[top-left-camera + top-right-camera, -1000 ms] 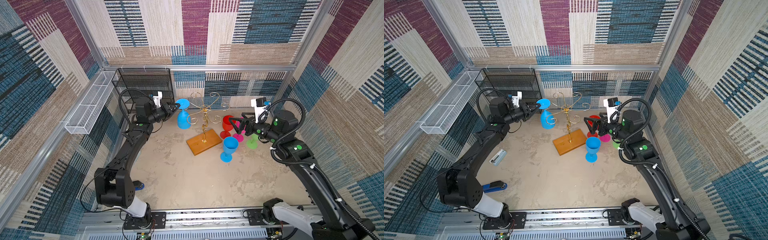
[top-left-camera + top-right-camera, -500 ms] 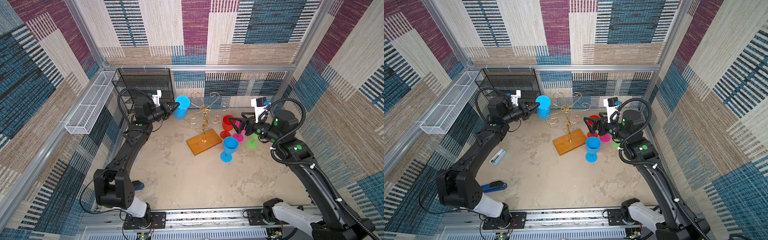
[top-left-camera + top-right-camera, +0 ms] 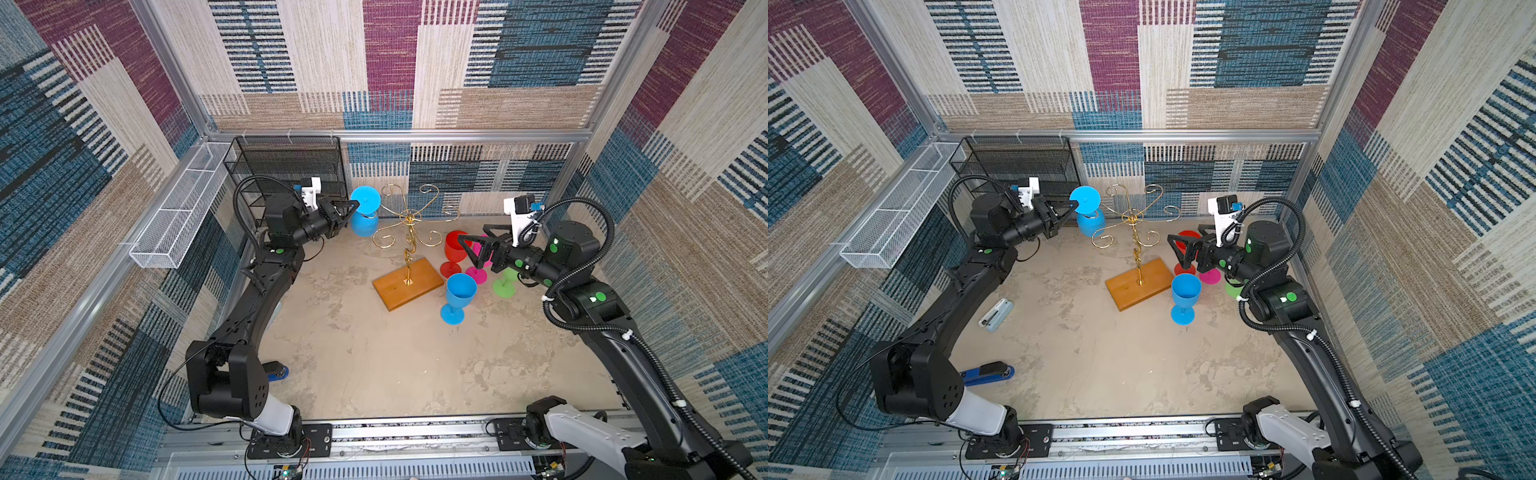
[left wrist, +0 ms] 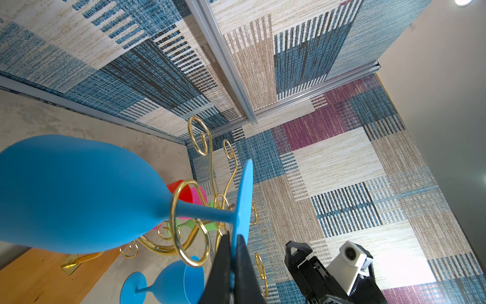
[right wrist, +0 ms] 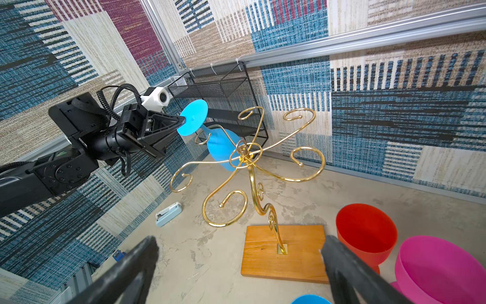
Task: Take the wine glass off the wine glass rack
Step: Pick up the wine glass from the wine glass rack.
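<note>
A blue wine glass (image 3: 364, 222) hangs upside down from a left arm of the gold wire wine glass rack (image 3: 409, 216), its round foot (image 3: 365, 198) on top. The rack stands on an orange-brown wooden base (image 3: 408, 283). My left gripper (image 3: 356, 203) is shut on the foot's rim, which both top views show (image 3: 1074, 204). In the left wrist view the stem passes through a gold loop (image 4: 184, 223) and the jaws (image 4: 233, 244) pinch the thin foot (image 4: 244, 194). My right gripper (image 3: 472, 232) stands open to the right of the rack, holding nothing (image 5: 239, 244).
Upright glasses stand right of the base: blue (image 3: 459, 295), red (image 3: 455, 247), pink (image 3: 478, 274), green (image 3: 505, 286). A black mesh shelf (image 3: 286, 166) and a white wire basket (image 3: 178, 216) line the back left. A pale stapler (image 3: 995, 315) and a blue one (image 3: 988, 372) lie on the floor.
My left gripper has shut on the foot of the hanging blue glass, and the glass has risen a little on its arm. The right arm has stayed put.
</note>
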### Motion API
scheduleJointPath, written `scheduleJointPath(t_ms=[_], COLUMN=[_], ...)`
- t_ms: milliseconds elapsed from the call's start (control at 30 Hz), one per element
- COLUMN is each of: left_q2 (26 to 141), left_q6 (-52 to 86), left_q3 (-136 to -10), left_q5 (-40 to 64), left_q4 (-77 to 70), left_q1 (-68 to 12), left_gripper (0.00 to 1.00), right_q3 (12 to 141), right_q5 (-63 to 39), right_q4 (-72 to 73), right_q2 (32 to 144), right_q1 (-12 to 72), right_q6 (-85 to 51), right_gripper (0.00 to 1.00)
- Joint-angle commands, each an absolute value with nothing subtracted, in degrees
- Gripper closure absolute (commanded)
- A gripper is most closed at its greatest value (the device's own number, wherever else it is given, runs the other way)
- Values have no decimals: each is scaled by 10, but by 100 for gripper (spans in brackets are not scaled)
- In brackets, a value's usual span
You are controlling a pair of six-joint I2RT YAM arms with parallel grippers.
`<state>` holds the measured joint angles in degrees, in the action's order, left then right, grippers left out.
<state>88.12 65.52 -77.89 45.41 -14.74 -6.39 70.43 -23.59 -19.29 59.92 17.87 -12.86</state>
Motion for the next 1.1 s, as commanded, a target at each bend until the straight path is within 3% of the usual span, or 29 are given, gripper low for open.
scheduleJointPath(t_ms=[0,1067], left_q2=[885,850], left_q6=[674,606], left_q3=[-790,-767], left_q5=[462,534], left_q4=[-194,-114], left_q1=[-67,-91], left_gripper=[100,100], right_q3=[701,689], right_q5=[-239,-232], right_q4=[-177,-182], right_q2=[593,577], right_q1=[178,178], right_q6=[-134,-136], right_gripper=[1,1])
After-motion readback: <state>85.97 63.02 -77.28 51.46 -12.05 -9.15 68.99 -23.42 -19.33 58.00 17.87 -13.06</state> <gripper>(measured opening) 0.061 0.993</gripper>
